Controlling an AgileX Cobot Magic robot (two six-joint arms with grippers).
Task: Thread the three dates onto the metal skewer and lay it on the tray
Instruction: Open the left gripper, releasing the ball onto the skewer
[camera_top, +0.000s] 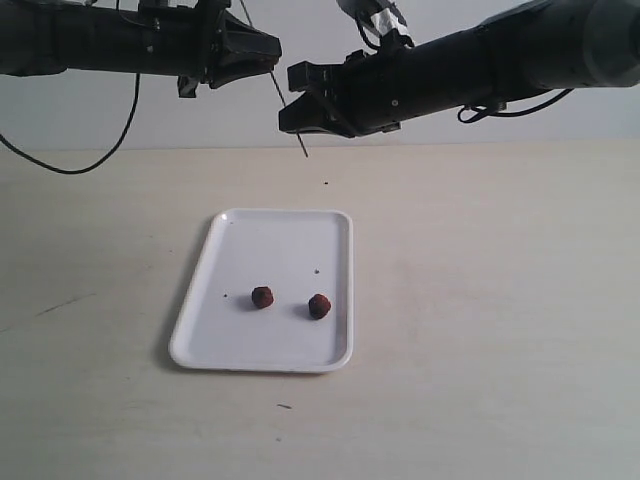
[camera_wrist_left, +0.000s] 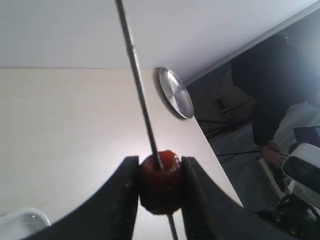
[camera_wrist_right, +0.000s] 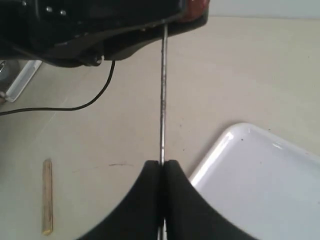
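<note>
Beige worktop (camera_top: 500, 300) carries a white tray (camera_top: 280, 245), lying well below both raised tools, with a date (camera_top: 262, 297) and a second date (camera_top: 319, 306) side by side on it. Left tool (camera_wrist_left: 160, 167) is clamped on the third date (camera_wrist_left: 159, 192), which the skewer (camera_wrist_left: 137, 85) pierces between the jaws. Right tool (camera_wrist_right: 161, 167) is pinched tight on the skewer, whose rod runs from its tips to the left tool.

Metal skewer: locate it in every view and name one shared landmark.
Exterior: metal skewer slants above the tray.
Left wrist: skewer pierces the date in the left gripper.
Right wrist: skewer pinched by the right gripper, beside the tray.
Shared landmark: tray, exterior and right wrist.
</note>
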